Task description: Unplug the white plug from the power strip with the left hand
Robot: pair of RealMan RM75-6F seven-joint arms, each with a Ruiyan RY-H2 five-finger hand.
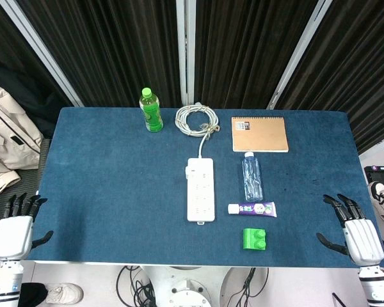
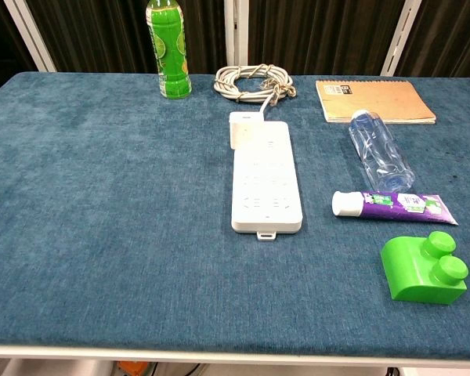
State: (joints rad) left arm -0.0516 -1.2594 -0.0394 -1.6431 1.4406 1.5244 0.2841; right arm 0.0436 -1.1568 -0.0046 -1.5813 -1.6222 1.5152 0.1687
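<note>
A white power strip lies lengthwise in the middle of the blue table. The white plug sits in the strip's far end on its left side. The strip's white cable is coiled behind it. My left hand hangs off the table's near left corner, fingers spread and holding nothing, far from the plug. My right hand is at the near right corner, fingers likewise spread and holding nothing. The chest view shows neither hand.
A green bottle stands at the back, left of the coil. Right of the strip lie a brown notebook, a clear bottle, a toothpaste tube and a green block.
</note>
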